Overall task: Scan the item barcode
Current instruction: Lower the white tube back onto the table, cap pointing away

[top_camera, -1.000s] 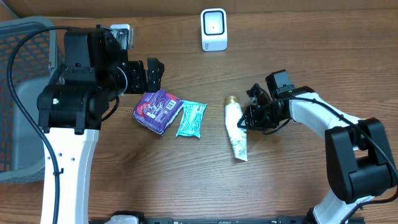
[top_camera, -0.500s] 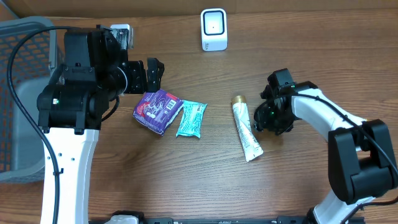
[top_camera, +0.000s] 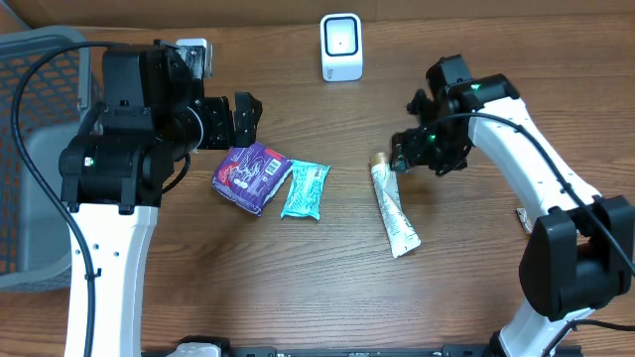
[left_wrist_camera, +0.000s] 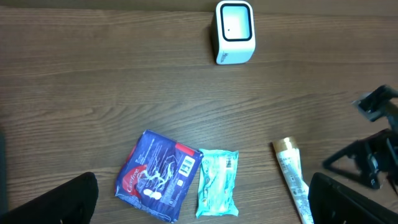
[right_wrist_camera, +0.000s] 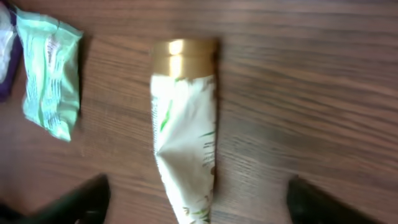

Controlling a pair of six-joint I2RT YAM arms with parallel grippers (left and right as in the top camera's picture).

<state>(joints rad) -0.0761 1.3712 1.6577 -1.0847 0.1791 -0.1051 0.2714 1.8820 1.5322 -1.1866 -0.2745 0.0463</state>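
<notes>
A white tube with a gold cap [top_camera: 394,205] lies flat on the wooden table, cap toward the back. My right gripper [top_camera: 415,151] hovers open just above its cap end, holding nothing. In the right wrist view the tube [right_wrist_camera: 185,137] lies between and below the spread fingers [right_wrist_camera: 78,200], untouched. The white barcode scanner [top_camera: 341,47] stands at the back centre. My left gripper [top_camera: 241,119] is open above a purple packet [top_camera: 251,177] and a teal packet [top_camera: 305,188]. The left wrist view shows both packets, the tube [left_wrist_camera: 292,177] and the scanner [left_wrist_camera: 235,32].
A grey mesh basket [top_camera: 30,159] fills the left edge. A small scrap [top_camera: 522,216] lies by the right arm's base. The teal packet [right_wrist_camera: 50,74] lies left of the tube.
My right gripper opened and let go of the tube, which now lies further right and turned. The gripper then rose and moved toward the back. The left arm has not moved.
</notes>
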